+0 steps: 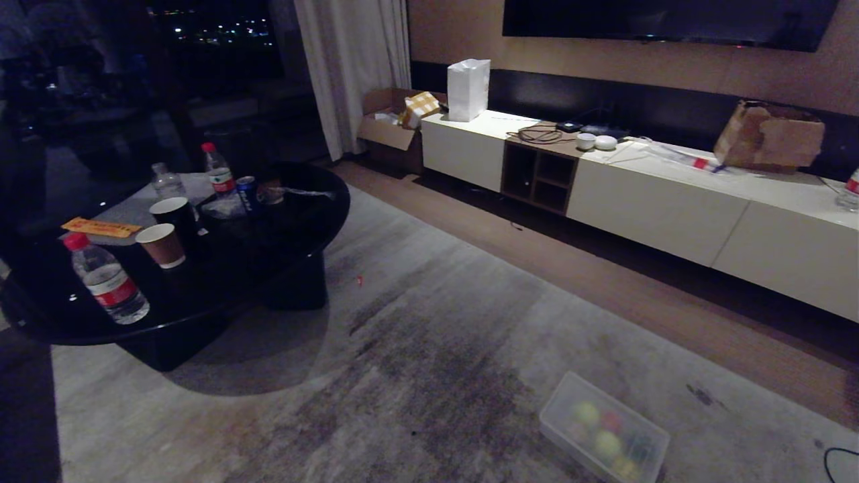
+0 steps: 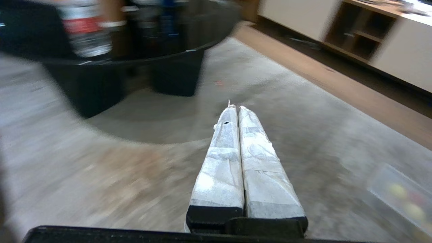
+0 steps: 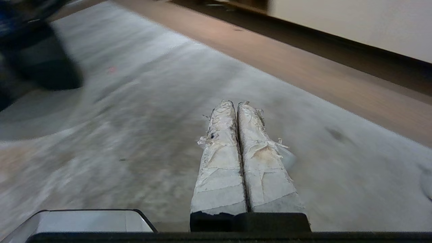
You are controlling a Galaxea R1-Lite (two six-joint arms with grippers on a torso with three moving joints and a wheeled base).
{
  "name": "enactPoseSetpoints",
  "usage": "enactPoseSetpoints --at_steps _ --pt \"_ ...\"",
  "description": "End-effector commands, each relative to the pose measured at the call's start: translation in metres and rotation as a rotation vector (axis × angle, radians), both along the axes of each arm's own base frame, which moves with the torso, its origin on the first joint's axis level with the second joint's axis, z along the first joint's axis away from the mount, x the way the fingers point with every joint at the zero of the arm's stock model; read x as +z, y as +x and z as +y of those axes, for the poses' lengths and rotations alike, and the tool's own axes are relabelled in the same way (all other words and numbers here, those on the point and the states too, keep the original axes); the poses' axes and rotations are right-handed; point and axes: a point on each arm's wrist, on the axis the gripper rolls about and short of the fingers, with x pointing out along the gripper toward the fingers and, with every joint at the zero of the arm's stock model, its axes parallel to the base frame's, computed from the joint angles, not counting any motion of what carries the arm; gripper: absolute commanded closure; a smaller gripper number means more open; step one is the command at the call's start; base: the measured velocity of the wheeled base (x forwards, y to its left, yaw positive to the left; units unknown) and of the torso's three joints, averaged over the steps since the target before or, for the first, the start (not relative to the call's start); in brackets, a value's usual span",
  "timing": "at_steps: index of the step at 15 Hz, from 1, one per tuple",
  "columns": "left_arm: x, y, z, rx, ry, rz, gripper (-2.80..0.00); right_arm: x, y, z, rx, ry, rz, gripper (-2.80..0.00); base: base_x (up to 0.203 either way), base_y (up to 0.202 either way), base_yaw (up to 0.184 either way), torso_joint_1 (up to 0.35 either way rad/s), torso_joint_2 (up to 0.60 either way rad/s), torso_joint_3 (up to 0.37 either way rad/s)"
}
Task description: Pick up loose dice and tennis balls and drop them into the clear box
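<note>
The clear box (image 1: 556, 410) stands on the grey carpet at the lower right of the head view. Through its walls show blurred coloured shapes: yellow-green ones (image 1: 586, 412) (image 1: 607, 444), a red one (image 1: 612, 421) and a dark one (image 1: 641, 448). I cannot tell dice from tennis balls among them. No loose die or ball shows on the carpet. The box (image 2: 381, 182) also appears at the edge of the left wrist view. My left gripper (image 2: 235, 107) is shut and empty above the carpet. My right gripper (image 3: 235, 103) is shut and empty too. Neither arm shows in the head view.
A black round coffee table (image 1: 268, 255) with water bottles, paper cups and a can stands at the left. A long white low cabinet (image 1: 658, 201) runs along the far wall behind a wood floor strip. A small red speck (image 1: 360, 280) lies on the carpet. A black cable (image 1: 842, 463) curls at the lower right.
</note>
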Motion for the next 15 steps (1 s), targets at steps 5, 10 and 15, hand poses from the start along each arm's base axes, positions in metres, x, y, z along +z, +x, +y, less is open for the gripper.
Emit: enactPoseSetpoints --at_steps 5,10,15 --pt "-0.0004 0.0002 0.0000 0.000 -0.004 0.003 0.00 -0.0001 0.0001 0.0000 0.001 0.002 0.003 0.00 0.001 -0.009 0.164 0.005 0.00 0.004" --pt "-0.0004 0.0002 0.0000 0.001 -0.004 0.003 0.00 0.0003 0.0001 0.0000 0.001 0.002 0.001 0.00 0.001 -0.007 0.164 0.004 0.00 0.003" --pt "-0.0004 0.0002 0.0000 0.001 -0.004 0.003 0.00 0.0001 0.0001 0.0000 0.001 0.002 0.001 0.00 0.000 -0.007 0.166 0.001 0.00 0.002"
